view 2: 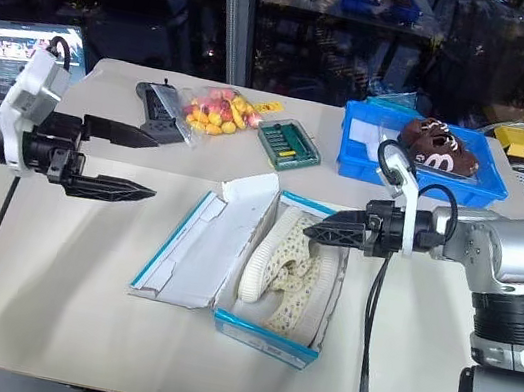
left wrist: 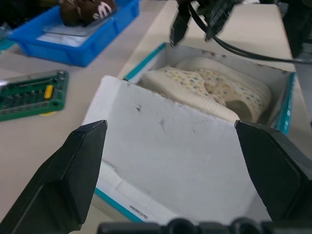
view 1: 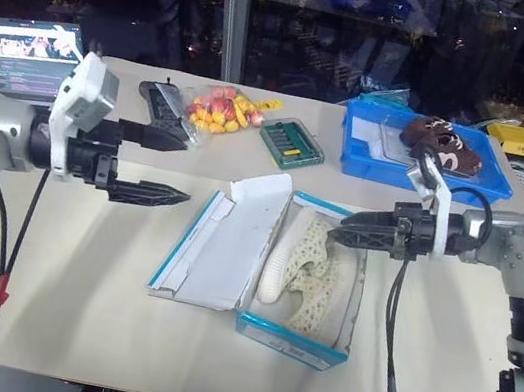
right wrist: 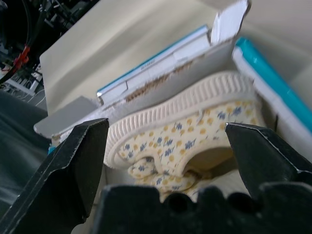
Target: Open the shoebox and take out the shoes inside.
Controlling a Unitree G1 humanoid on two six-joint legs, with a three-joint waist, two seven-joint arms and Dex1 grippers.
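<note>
The shoebox (view 1: 258,277) lay open mid-desk (view 1: 68,314), shoes (view 1: 310,271) inside. The right gripper (view 1: 337,232) hung over them, the left gripper (view 1: 180,170) beside the lid, both jaws spread, empty.

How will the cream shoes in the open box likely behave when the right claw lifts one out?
The shoes look like soft knit uppers, so one pinched there would probably sag. The ribbed sole seems firmer and a likelier grip. They lie snugly together in the shoebox, so the second may drag along.
</note>
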